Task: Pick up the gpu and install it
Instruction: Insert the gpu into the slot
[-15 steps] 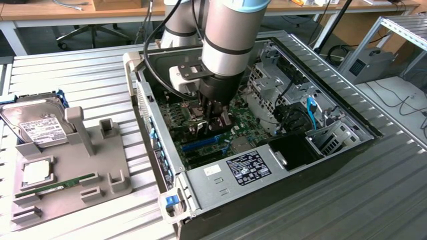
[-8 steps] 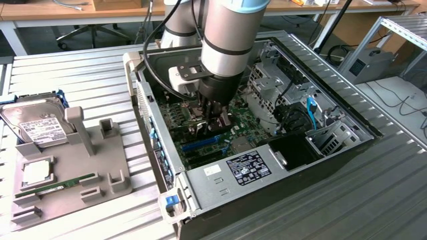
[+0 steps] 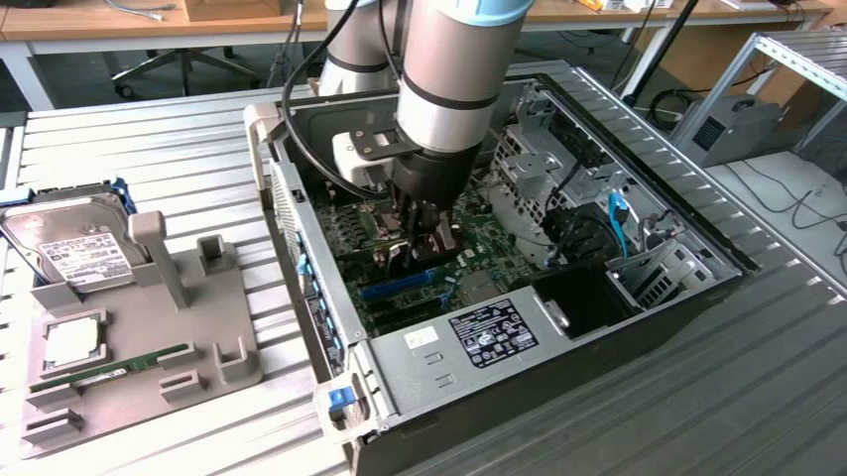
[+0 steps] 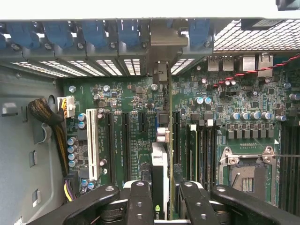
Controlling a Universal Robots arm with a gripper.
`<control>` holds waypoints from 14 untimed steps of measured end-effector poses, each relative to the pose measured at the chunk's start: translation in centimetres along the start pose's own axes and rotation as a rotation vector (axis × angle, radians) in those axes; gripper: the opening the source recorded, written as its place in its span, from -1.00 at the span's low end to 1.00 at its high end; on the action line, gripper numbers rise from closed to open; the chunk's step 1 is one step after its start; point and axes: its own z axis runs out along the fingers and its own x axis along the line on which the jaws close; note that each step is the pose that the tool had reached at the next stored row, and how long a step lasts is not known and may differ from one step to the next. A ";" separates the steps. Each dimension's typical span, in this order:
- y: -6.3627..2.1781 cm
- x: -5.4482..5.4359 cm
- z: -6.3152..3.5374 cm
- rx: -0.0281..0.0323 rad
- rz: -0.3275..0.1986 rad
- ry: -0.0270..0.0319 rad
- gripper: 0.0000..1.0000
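Gripper [image 4: 163, 197] is clamping the gpu [image 4: 160, 164] between narrowed fingers, holding it on edge at the motherboard [image 4: 126, 93] slots inside the computer case [image 3: 530, 397]. In the exterior view, the hard drive [image 3: 73, 248] is lying at 9 o'clock from the case.

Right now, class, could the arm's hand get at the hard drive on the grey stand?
Probably not yet: the hand is down inside the computer case, shut on the gpu; the hard drive itself lies uncovered.
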 end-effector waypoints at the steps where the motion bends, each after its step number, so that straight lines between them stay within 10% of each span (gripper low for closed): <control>1: 0.00 0.0 0.00 0.0000 0.000 0.0000 -0.45; 14: 0.01 0.0 0.35 -0.0001 0.000 0.0002 -0.45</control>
